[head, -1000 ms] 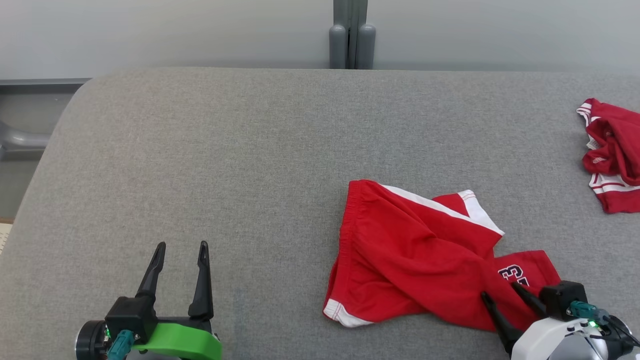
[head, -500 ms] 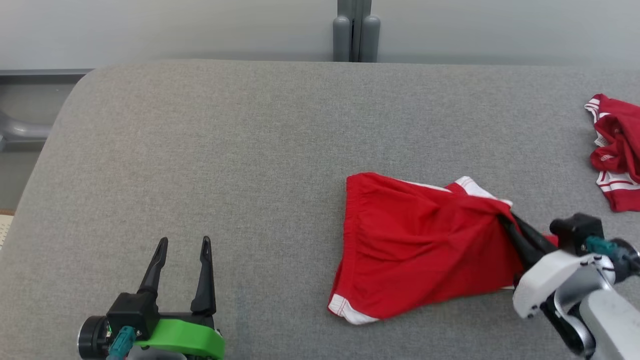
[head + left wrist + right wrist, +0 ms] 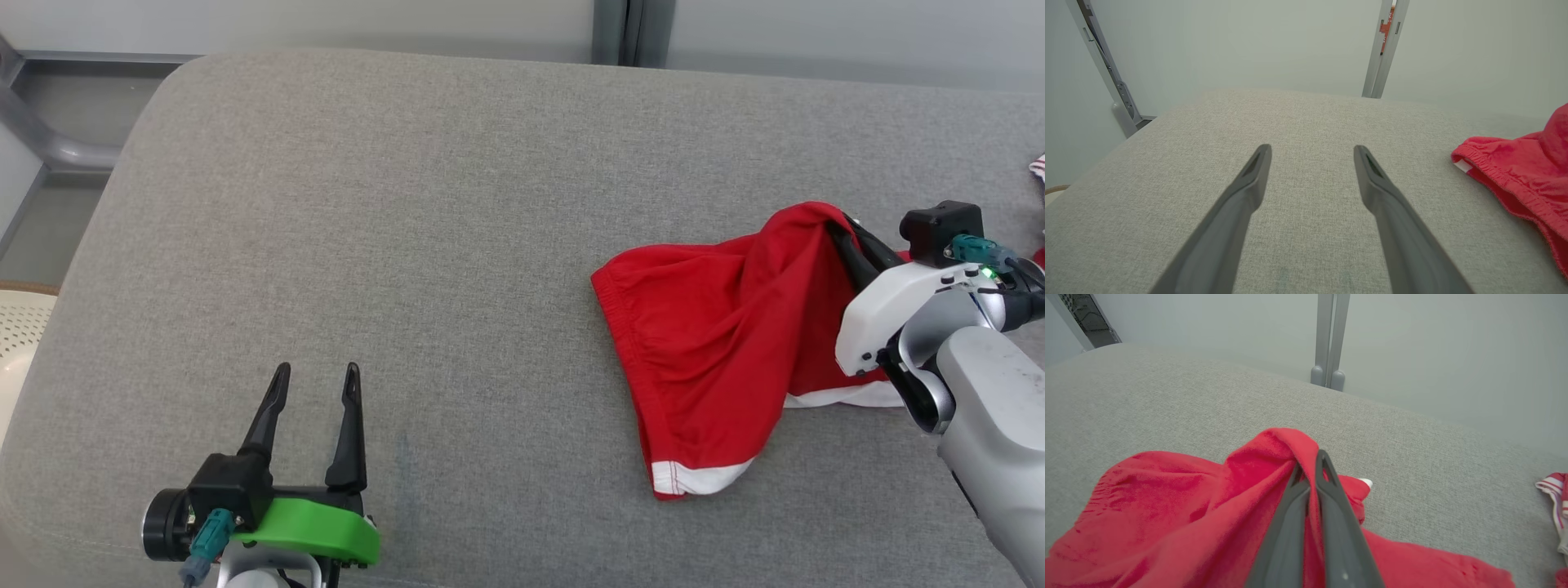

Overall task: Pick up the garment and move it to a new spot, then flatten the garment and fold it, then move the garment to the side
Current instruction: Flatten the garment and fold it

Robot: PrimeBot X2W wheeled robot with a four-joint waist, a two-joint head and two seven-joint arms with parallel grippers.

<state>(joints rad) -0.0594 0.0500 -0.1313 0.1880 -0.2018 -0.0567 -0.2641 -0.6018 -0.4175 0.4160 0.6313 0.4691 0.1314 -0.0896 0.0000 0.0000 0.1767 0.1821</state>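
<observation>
Your right gripper (image 3: 1310, 461) pinches a raised fold of the red garment (image 3: 710, 327), which drapes down onto the grey table's (image 3: 408, 245) right side. Your left gripper (image 3: 317, 369) hovers empty, fingers spread apart.

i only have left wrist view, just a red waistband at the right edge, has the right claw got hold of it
Observer: Yes, the right wrist view shows the right claw shut on a bunched fold of the red shorts.
Operator: fully off the cushion
Observer: No, the head view shows the pinched part raised while the white-trimmed hem lies on the grey cushion.
Operator: anything else nearby
Observer: A red and white striped garment lies apart, to the right of the shorts.
</observation>
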